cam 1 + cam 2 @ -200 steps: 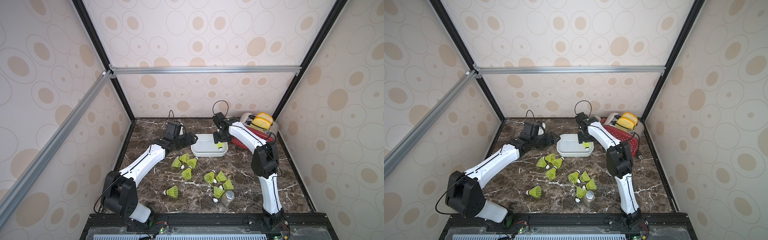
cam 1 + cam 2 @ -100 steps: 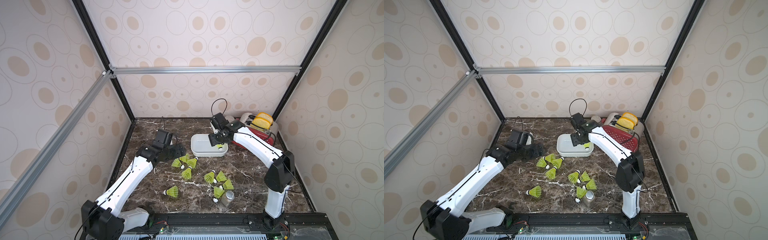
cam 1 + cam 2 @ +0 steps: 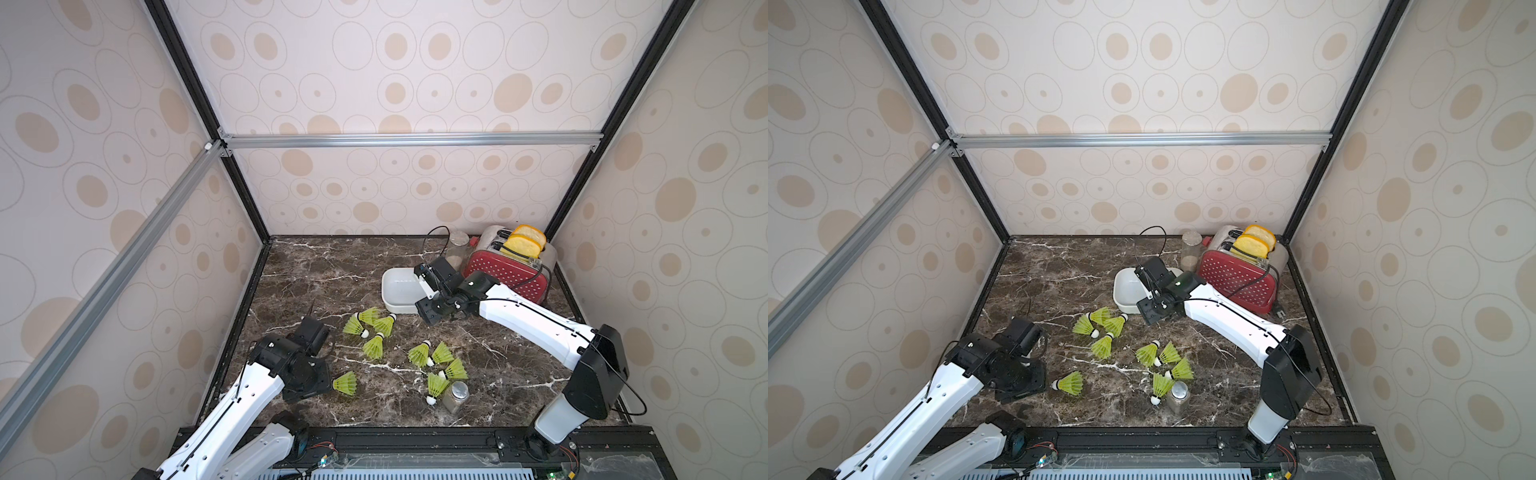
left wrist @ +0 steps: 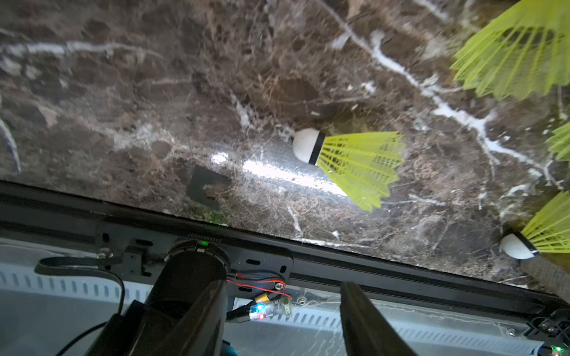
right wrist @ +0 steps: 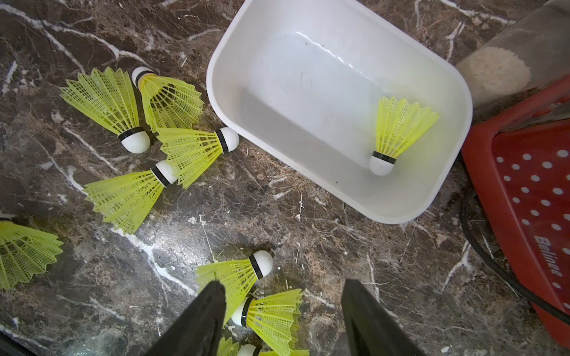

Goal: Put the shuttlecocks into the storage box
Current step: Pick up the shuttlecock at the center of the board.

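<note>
left hand (image 4: 282,289): the two dark fingers stand apart with an empty gap between them, gripping nothing and touching nothing, so released. in the left wrist view the lone shuttlecock (image 4: 354,163) lies on its side on the worktop (image 4: 154,92), centre right of the frame, white tip toward frame left, clear of the fingers. right hand (image 5: 282,283): fingers spread about as wide, empty, hovering above the marble. three shuttlecocks (image 5: 268,311) show through the gap at the bottom of the right wrist view, but they lie on the worktop below, ungripped. storage box (image 5: 308,77): upper right of that view, upright. the boxed shuttlecock (image 5: 398,129) lies inside near the frame-right wall, tip toward frame bottom. in both top views the box sits centre right, just left of the red toaster (image 3: 507,274), with the right arm covering part of it. a glass jar (image 3: 457,245) stands above the box in the frame, beside the toaster. nine shuttlecocks counted on the worktop in a top view: four clustered just below and left of the box, four at lower centre with one just beside a small shaker (image 3: 456,397), and the lone one at lower left, near the left hand.
</note>
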### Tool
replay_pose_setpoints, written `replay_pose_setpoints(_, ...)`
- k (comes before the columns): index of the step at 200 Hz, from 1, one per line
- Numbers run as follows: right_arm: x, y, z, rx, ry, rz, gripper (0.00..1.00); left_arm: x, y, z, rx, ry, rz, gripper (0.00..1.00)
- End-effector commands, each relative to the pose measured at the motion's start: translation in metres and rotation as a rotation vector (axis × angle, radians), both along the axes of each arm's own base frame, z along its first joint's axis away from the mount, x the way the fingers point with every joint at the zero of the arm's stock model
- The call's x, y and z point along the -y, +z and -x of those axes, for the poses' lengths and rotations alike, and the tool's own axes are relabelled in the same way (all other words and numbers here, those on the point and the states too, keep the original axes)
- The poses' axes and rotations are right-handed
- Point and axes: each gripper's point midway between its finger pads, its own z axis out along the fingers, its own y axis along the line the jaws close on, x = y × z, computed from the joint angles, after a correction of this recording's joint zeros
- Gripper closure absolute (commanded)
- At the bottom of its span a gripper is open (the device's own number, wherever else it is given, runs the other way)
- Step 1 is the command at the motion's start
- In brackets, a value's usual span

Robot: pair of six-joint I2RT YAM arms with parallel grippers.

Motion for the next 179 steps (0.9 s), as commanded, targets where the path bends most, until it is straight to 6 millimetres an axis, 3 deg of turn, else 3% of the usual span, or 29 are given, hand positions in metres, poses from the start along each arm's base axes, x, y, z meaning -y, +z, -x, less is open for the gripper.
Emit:
replay_pose_setpoints(1, 0.001, 0.015, -0.001, 0.038, 0.004, -0.032, 0.34, 0.004, -0.016, 0.019, -0.081, 0.002, -0.017, 0.40)
replay_pose_setpoints(56, 0.001, 0.018, 0.002, 0.036, 0.015, -0.037, 0.34, 0.011, -0.051, -0.007, -0.103, -0.100, -0.144, 0.40)
replay_pose_setpoints(139, 0.001, 0.028, -0.003, 0.064, 0.011, -0.037, 0.33, 0.023, -0.070, -0.020, -0.129, -0.137, -0.217, 0.33)
replay_pose_setpoints(179, 0.002, 0.027, -0.002, 0.061, 0.010, -0.037, 0.33, 0.025, -0.069, -0.036, -0.078, -0.164, -0.245, 0.31)
